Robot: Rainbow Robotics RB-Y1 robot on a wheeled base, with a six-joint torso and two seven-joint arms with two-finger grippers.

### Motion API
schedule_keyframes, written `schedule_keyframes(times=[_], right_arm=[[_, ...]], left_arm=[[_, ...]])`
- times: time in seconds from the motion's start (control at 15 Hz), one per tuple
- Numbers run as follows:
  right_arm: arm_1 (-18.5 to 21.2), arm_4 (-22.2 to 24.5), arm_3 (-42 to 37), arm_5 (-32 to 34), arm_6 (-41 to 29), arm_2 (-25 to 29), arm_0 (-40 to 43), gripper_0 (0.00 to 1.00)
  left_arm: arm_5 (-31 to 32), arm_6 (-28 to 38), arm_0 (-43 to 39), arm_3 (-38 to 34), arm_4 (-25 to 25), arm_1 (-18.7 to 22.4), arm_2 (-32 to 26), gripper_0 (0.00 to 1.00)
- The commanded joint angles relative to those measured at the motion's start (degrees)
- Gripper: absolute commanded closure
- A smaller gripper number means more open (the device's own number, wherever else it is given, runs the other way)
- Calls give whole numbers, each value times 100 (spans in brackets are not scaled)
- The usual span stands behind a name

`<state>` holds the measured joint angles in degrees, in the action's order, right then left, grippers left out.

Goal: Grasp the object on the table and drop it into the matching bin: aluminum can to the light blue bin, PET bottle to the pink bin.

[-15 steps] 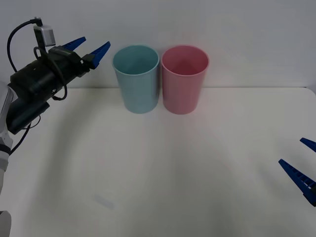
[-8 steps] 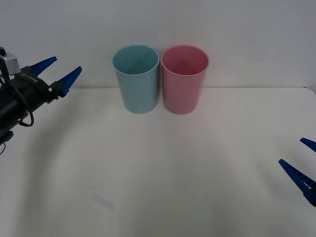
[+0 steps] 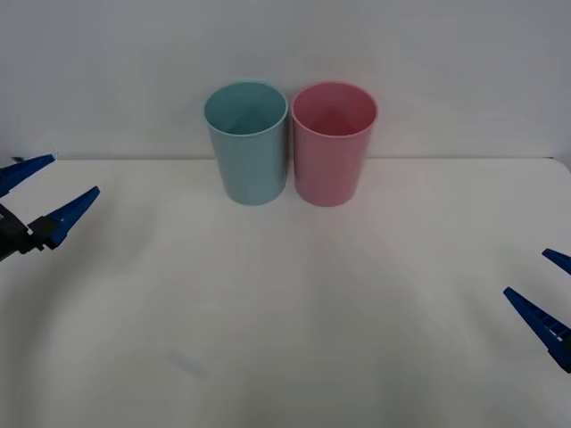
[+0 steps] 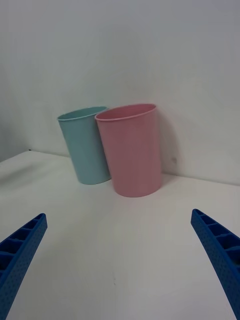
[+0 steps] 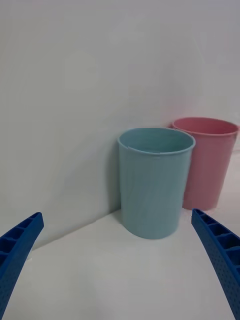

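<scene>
The light blue bin and the pink bin stand upright side by side, touching, at the back middle of the white table. The aluminum can is out of view, and so is any PET bottle. My left gripper hovers open and empty at the far left, well left of the light blue bin. At the right edge my right gripper is open and empty too. Between its open fingers, the left wrist view has the light blue bin in front of the pink bin. The right wrist view has the pink bin nearer than the light blue bin.
A plain white wall rises right behind the bins at the table's back edge. A faint small mark lies on the table surface near the front left. Bare table surface stretches between the two grippers.
My left gripper has swung from beside the light blue bin's rim down and out to the far left, staying open. The right gripper has not moved.
</scene>
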<state>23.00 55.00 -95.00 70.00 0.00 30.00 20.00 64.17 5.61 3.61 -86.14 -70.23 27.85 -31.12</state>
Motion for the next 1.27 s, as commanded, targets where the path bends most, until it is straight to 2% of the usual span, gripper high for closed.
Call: schedule_keyframes(times=[0.07,0.33,0.67,0.93,1.27], right_arm=[[0,0,0,0,0,0,0,0],[0,0,0,0,0,0,0,0],[0,0,0,0,0,0,0,0],[0,0,0,0,0,0,0,0],[0,0,0,0,0,0,0,0]], left_arm=[[148,-420,-475,0,404,317,-25,0],[333,-623,-1002,0,853,651,-105,0],[421,-781,-1512,-35,1239,704,-219,0],[421,-693,-1872,-184,1389,722,-192,0],[377,-684,-1899,-184,1389,722,-157,0]])
